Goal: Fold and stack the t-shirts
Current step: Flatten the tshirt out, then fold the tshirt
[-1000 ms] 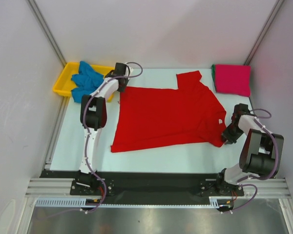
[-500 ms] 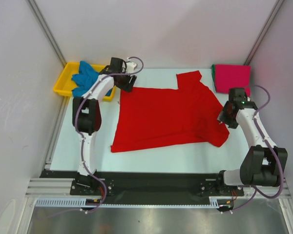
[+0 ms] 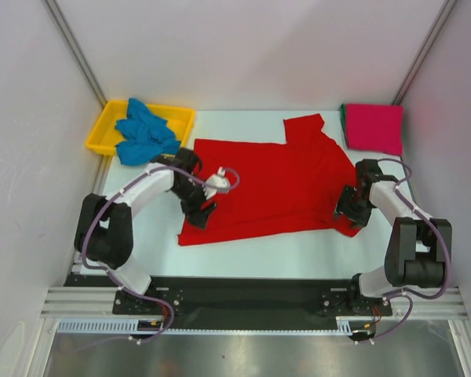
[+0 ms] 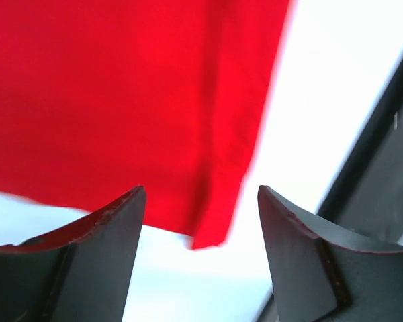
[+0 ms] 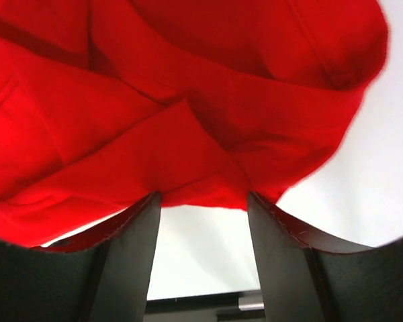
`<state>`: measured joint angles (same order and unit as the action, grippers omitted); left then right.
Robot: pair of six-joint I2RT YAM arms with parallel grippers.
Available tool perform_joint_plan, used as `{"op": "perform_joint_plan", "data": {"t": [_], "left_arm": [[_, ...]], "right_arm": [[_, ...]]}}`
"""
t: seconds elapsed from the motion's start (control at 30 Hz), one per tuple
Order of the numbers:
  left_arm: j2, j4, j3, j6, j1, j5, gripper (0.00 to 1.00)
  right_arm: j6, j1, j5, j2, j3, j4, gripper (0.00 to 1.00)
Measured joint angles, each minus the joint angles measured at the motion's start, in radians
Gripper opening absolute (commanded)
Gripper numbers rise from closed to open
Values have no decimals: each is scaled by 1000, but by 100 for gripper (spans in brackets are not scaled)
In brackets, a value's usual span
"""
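A bright red t-shirt (image 3: 267,184) lies spread flat in the middle of the table. My left gripper (image 3: 198,215) hovers open over its near-left hem corner. In the left wrist view that corner (image 4: 211,231) sits between the spread fingers of the left gripper (image 4: 200,193), not pinched. My right gripper (image 3: 348,210) is open at the rumpled near-right sleeve. Seen from the right wrist, the red folds (image 5: 188,134) reach just to the tips of the right gripper (image 5: 203,198). A blue t-shirt (image 3: 145,133) is bunched in the tray. A folded magenta t-shirt (image 3: 374,127) lies far right over a green edge (image 3: 343,118).
The yellow tray (image 3: 96,137) stands at the far-left corner of the white table (image 3: 141,243). Grey walls with metal posts enclose the sides and back. The black base rail (image 3: 251,294) runs along the near edge.
Both grippers have opened. The left arm swung from the shirt's far-left corner by the tray down to its near-left corner. The right arm lifted, then settled at the near-right sleeve.
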<state>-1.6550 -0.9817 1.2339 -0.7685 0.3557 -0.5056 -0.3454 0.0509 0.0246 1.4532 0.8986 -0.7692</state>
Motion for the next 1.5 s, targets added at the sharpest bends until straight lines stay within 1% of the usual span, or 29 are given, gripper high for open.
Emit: {"op": "perform_joint_plan", "data": {"t": [0.1, 0.17, 0.2, 0.23, 0.3, 0.33, 0.4, 0.43, 0.47, 0.53, 0.57, 0.63, 0.67, 0.73, 0.77, 0.8, 0.97, 1.1, 1.2, 1.37, 1.5], "left_arm": [[21, -23, -168, -64, 4, 47, 75], [34, -18, -243, -90, 4, 95, 76], [42, -10, -269, -98, 4, 117, 75], [48, 1, -286, -103, 4, 139, 75], [55, 31, -305, -108, 4, 169, 74], [57, 48, -311, -110, 4, 186, 73], [57, 75, -320, -115, -2, 206, 67], [57, 82, -322, -116, -6, 208, 65], [57, 85, -322, -116, -10, 208, 58], [57, 93, -323, -119, -26, 212, 48], [58, 97, -325, -123, -33, 214, 38], [62, 98, -332, -124, -40, 214, 31], [67, 95, -336, -128, -42, 213, 24], [74, 81, -336, -129, -42, 207, 15], [79, 76, -336, -130, -42, 204, 3], [84, 72, -336, -127, -42, 201, 2], [100, 33, -332, -130, -46, 192, 0], [123, -8, -286, -130, -57, 199, 0], [130, -25, -217, -124, -60, 216, 0], [119, 10, -88, -96, -61, 270, 0], [41, 77, 27, -76, -61, 321, 0]], "right_arm": [[11, 16, 30, 30, -21, 39, 54], [15, 23, 47, 53, -33, 64, 48], [16, 26, 56, 60, -39, 74, 44], [16, 27, 63, 61, -45, 84, 37], [19, 29, 76, 60, -55, 98, 30], [18, 30, 81, 60, -58, 106, 25], [19, 30, 89, 59, -64, 116, 20], [18, 31, 90, 57, -67, 120, 14], [19, 31, 94, 55, -70, 122, 11], [18, 34, 99, 45, -76, 127, 6], [18, 36, 101, 38, -80, 129, 4], [18, 39, 106, 28, -82, 129, 0], [18, 40, 108, 24, -83, 130, 0], [17, 41, 111, 19, -83, 132, 0], [17, 42, 113, 16, -83, 131, 0], [17, 44, 112, 13, -83, 130, 0], [18, 62, 112, -30, -79, 109, 0], [18, 85, 100, -76, -58, 82, 0], [24, 94, 79, -101, -32, 57, 0], [37, 102, 45, -102, 51, 34, 0], [44, 102, 18, -33, 127, 52, 0]]}}
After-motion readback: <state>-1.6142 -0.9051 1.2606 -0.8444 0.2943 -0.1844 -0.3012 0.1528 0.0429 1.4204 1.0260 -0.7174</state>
